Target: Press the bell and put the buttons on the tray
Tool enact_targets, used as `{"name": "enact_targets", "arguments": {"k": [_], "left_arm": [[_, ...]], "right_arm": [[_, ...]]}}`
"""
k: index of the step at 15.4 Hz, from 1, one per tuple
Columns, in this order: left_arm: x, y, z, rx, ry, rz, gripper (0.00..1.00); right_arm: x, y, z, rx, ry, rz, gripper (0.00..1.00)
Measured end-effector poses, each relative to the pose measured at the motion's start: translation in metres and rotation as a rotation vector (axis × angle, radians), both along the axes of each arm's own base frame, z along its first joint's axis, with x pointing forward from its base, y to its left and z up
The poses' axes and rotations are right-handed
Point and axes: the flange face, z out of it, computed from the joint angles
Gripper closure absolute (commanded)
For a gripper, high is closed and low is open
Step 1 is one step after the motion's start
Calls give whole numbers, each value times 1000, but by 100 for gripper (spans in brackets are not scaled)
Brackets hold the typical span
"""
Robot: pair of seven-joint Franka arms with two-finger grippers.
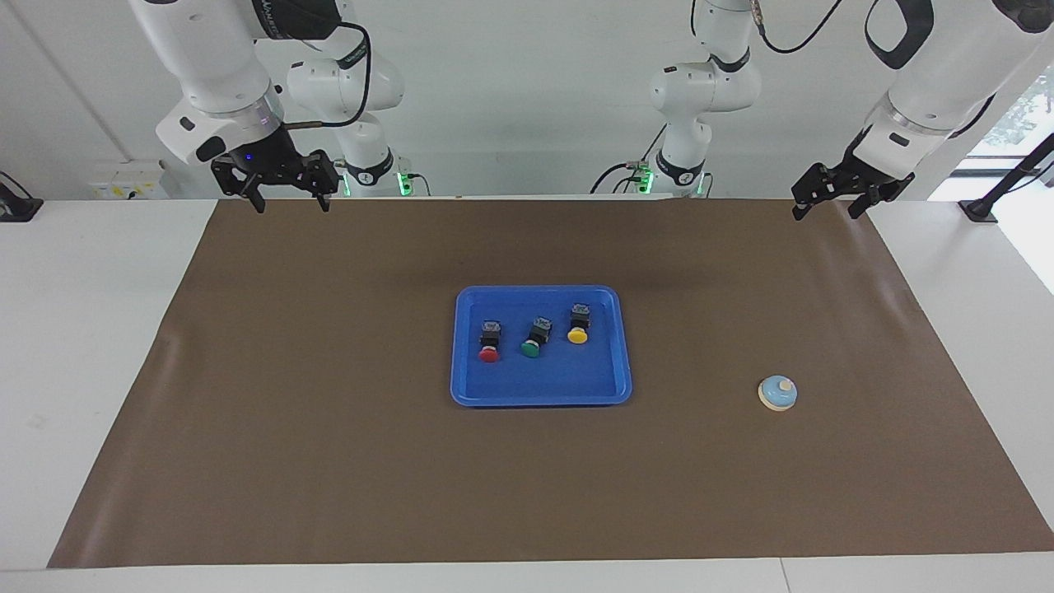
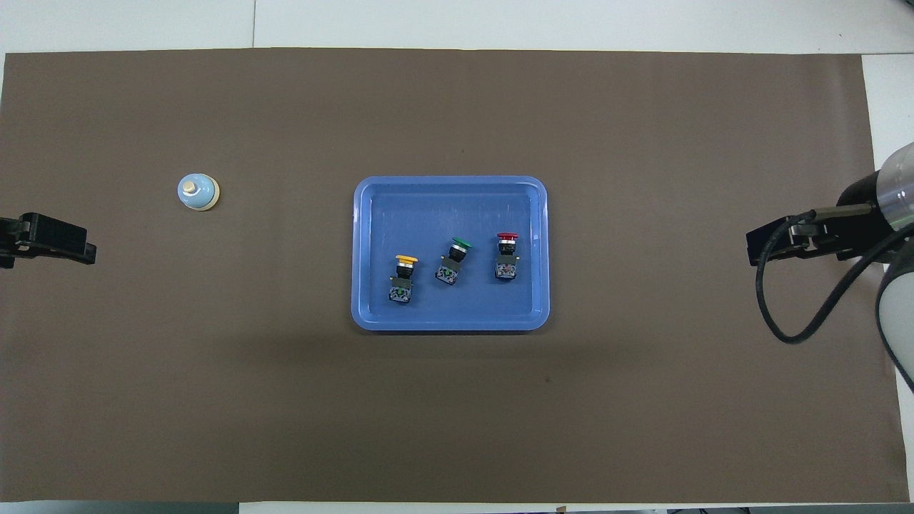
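Observation:
The blue tray [image 1: 541, 391] [image 2: 450, 200] lies at the middle of the brown mat. In it rest three buttons: a red one [image 1: 489, 343] [image 2: 506, 255], a green one [image 1: 533, 338] [image 2: 453, 260] and a yellow one [image 1: 578, 323] [image 2: 403, 278]. The light blue bell [image 1: 777, 393] [image 2: 198, 192] sits on the mat toward the left arm's end. My right gripper [image 1: 289, 201] [image 2: 758, 246] hangs open and empty over the mat's edge at the robots' end. My left gripper [image 1: 827, 207] [image 2: 75, 246] waits open and empty over the mat's corner at its own end.
The brown mat [image 1: 329, 461] covers most of the white table [image 1: 82, 329]. A black cable [image 2: 800, 300] loops from the right wrist.

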Motion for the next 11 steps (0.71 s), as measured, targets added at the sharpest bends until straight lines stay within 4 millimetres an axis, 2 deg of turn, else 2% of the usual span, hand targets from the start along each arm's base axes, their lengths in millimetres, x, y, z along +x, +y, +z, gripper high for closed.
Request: {"name": "enact_targets", "arguments": {"k": [11], "left_arm": [[0, 0, 0, 0, 0, 0, 0]], "right_arm": [[1, -2, -4, 1, -2, -6, 0]]}}
